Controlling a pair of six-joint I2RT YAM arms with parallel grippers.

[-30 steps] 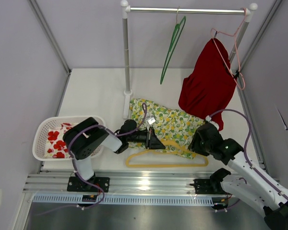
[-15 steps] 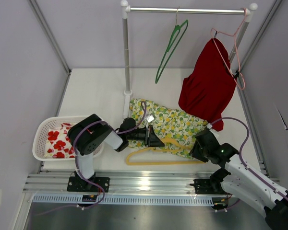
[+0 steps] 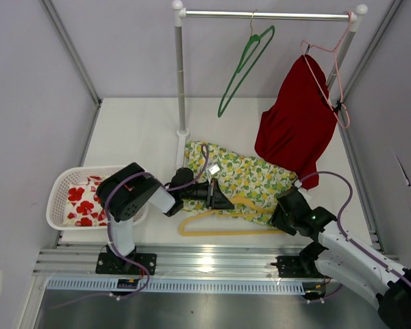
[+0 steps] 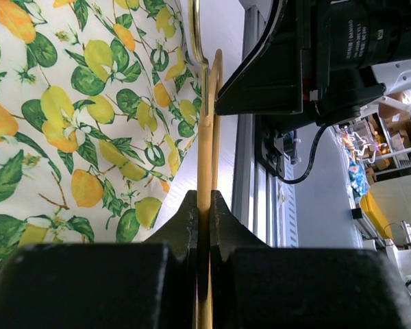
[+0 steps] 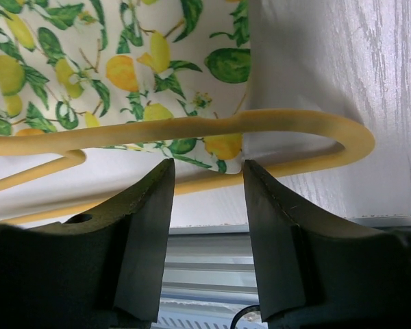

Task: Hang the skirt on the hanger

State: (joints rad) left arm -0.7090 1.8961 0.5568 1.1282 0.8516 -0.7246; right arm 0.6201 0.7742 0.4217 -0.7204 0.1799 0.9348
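Since a second earlier the right arm point(image 3: 342, 243) had lowered toward the yellow hanger's right end, and the green hanger point(image 3: 243, 65) had swung. The left fingers point(image 4: 186, 226) were pressed together on the yellow hanger point(image 3: 219, 232). The right fingers point(image 5: 145, 233) stood spread over its end and the hem of the skirt point(image 3: 243, 175), which lay flat mid-frame near the front edge of the tabletop point(image 3: 137, 130). Bare room lay upper left. Three hangers counted, the third a pink hanger point(image 3: 337, 75); one basket point(image 3: 58, 186); one red dress point(image 3: 294, 123). The yellow hanger's hook was hidden from above.
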